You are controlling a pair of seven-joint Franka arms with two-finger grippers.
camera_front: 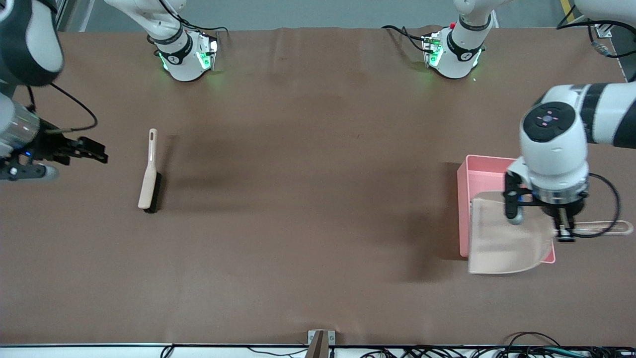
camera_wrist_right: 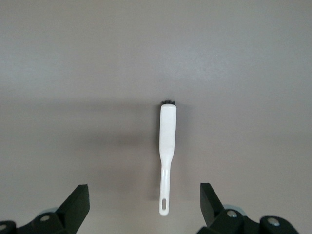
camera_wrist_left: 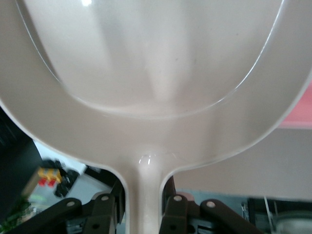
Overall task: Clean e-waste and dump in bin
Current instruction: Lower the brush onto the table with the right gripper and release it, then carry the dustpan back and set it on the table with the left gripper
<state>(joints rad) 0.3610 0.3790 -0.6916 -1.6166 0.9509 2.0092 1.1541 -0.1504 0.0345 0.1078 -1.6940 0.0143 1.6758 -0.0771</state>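
Note:
My left gripper (camera_front: 564,232) is shut on the handle (camera_front: 603,227) of a beige dustpan (camera_front: 502,238). It holds the pan over the pink bin (camera_front: 479,171) at the left arm's end of the table. In the left wrist view the fingers (camera_wrist_left: 105,209) clamp the dustpan (camera_wrist_left: 156,97) at its neck, and a strip of the bin (camera_wrist_left: 298,114) shows past its rim. The e-waste is out of view; the pan's inside looks bare. My right gripper (camera_front: 97,151) is open and holds nothing. It hangs over the table at the right arm's end.
A beige brush (camera_front: 149,174) with dark bristles lies flat on the brown table, apart from the right gripper. The right wrist view shows the brush (camera_wrist_right: 165,141) lying ahead of the open gripper (camera_wrist_right: 144,194). Cables run along the table's front edge.

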